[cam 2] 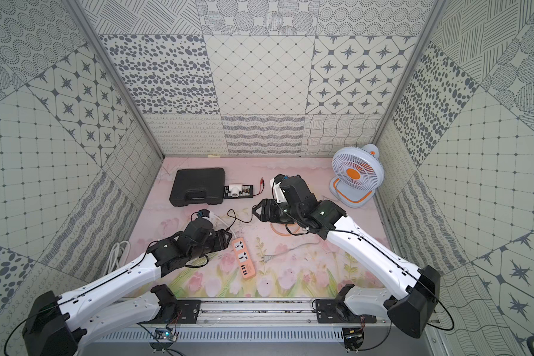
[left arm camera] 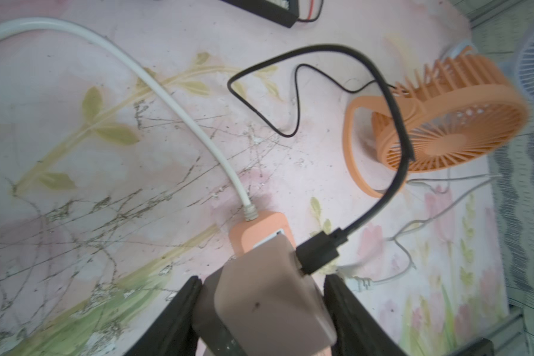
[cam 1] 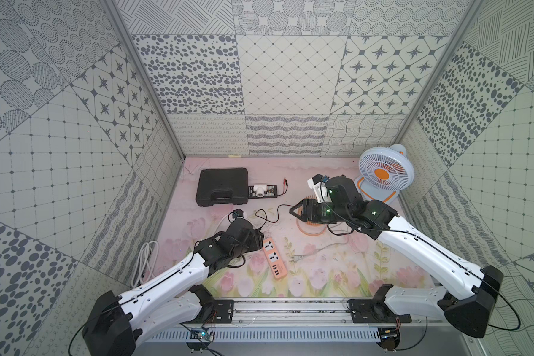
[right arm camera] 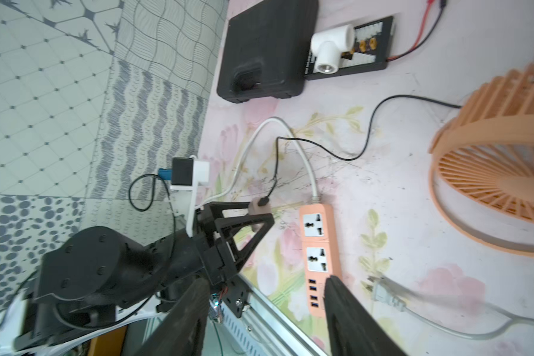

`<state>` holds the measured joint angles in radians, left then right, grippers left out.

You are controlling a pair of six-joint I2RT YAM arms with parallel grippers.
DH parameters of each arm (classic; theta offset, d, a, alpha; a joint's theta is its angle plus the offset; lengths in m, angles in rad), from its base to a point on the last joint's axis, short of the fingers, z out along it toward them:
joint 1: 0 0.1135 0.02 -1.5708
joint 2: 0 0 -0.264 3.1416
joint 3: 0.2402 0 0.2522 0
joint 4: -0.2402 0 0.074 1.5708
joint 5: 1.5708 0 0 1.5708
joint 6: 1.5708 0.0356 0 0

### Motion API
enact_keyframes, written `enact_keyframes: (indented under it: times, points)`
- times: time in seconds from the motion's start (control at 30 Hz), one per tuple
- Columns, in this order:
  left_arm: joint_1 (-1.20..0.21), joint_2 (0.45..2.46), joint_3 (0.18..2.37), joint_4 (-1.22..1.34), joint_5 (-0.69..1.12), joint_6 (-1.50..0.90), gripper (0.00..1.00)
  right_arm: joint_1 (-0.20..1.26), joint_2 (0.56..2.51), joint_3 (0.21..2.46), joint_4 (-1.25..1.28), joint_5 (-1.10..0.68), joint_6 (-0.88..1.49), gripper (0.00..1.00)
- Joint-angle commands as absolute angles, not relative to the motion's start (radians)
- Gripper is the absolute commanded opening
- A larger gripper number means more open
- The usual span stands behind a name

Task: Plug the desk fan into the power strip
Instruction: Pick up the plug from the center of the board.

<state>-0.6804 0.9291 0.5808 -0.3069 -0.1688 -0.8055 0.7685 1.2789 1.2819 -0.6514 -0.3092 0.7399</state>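
The desk fan (left arm camera: 444, 123) is a small orange one lying on the mat, and the right arm covers most of it in both top views (cam 1: 310, 231). Its black cable (left arm camera: 392, 101) runs to a dull pink adapter block (left arm camera: 259, 296). My left gripper (left arm camera: 262, 286) is shut on that block and holds it just over the cord end of the peach-orange power strip (cam 1: 274, 258) (right arm camera: 319, 243). Both white sockets on the strip stand empty. My right gripper (right arm camera: 264, 280) hangs open above the orange fan with nothing between its fingers.
A white-and-blue fan (cam 1: 386, 172) stands at the back right. A grey cord with a two-pin plug (right arm camera: 383, 292) lies right of the strip. A black case (cam 1: 222, 186) and a black board with a white tee fitting (cam 1: 262, 191) sit at the back left. A coiled white cord (cam 1: 147, 259) lies by the left wall.
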Motion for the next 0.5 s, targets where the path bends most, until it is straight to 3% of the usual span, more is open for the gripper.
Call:
enact_keyframes:
  times: [0.0,0.17,0.47]
  points:
    - [-0.686,0.831,0.526,0.000,0.052,-0.722,0.00,0.781,1.357,1.342,-0.718,-0.417,0.709,0.55]
    - [-0.706,0.777,0.488,0.073,0.072,-0.717,0.00,0.897,1.470,1.485,-0.843,-0.298,0.662,0.59]
    - [-0.729,0.758,0.395,0.278,0.094,-0.710,0.00,0.933,1.535,1.500,-0.860,-0.176,0.685,0.58]
